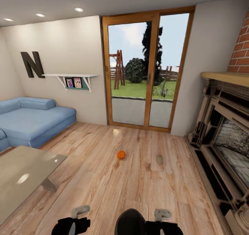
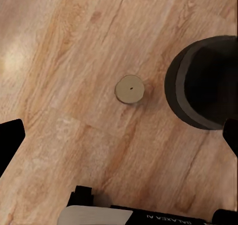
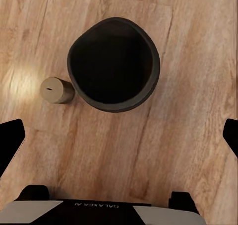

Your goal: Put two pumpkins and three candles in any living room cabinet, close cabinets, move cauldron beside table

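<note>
Both black robot arms sit low at head-view btm edge, pointing down. Left black two-finger gripper has fingers spread wide, nothing btwn; right black two-finger gripper same, spread wide, empty.

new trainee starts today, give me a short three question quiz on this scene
1. True or false: the pumpkin lies on the wood floor, in front of the glass door.
2. In the right wrist view, what stands on the floor right beside the cauldron? A) a candle B) a pumpkin C) a picture frame
3. Fill in: across the room from the blue sofa, against the other wall, stands the ornate ____.

Key
1. True.
2. A, a candle; whether it touches the cauldron cannot be told.
3. Fireplace.
</note>
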Robot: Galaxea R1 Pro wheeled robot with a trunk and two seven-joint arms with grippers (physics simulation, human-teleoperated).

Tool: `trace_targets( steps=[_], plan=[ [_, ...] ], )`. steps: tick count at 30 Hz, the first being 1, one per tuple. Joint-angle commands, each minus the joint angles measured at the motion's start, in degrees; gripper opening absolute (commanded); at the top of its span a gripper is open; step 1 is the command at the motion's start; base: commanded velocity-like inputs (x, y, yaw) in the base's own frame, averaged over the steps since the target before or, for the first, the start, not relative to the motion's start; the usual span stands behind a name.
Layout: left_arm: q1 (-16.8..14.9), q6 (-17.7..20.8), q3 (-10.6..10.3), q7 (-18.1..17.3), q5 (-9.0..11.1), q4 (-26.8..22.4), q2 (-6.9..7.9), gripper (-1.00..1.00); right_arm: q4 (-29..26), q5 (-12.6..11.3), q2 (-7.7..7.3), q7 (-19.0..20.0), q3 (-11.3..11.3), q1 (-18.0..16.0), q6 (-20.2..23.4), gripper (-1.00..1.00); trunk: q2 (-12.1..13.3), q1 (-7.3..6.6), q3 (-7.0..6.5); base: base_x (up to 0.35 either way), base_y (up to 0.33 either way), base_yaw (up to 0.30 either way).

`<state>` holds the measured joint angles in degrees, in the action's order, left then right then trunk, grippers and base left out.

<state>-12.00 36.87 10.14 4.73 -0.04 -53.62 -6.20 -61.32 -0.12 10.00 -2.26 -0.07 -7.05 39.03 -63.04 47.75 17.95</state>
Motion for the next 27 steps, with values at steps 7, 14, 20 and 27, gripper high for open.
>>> trace_targets(
  steps=[7, 14, 20, 27],
  plan=[
    [-10.8, -3.6, -0.3, 10.3, -0.2, 14.3, -3.16, 1.0, 10.1, 0.1, 0.0, -6.0, 0.1, -9.1, 2.3, 1.0, 2.8, -1.55, -1.25, 0.0, 0.0, 0.0],
    [-15.4, -6.9, -0.3, 11.4, -0.3, 24.1, -3.41, 1.0, 17.7, -0.5, 0.0, -9.9, -0.3, -16.6, 2.3, 1.0, 5.6, -3.08, -2.51, 0.0, 0.0, 0.0],
    [-16.0, -7.4, -0.3, 11.5, -0.4, 25.6, -3.45, 1.0, 19.9, -0.6, 0.0, -10.1, -0.2, -17.7, 2.0, 1.0, 8.0, -4.4, -3.59, 0.0, 0.0, 0.0],
    [-16.3, -13.6, -0.4, 11.5, -0.5, 28.6, -3.47, 1.0, 20.2, -0.5, 0.0, -10.1, -0.2, -17.9, 2.0, 1.0, 10.8, -5.94, -4.85, 0.0, 0.0, 0.0]
  ],
)
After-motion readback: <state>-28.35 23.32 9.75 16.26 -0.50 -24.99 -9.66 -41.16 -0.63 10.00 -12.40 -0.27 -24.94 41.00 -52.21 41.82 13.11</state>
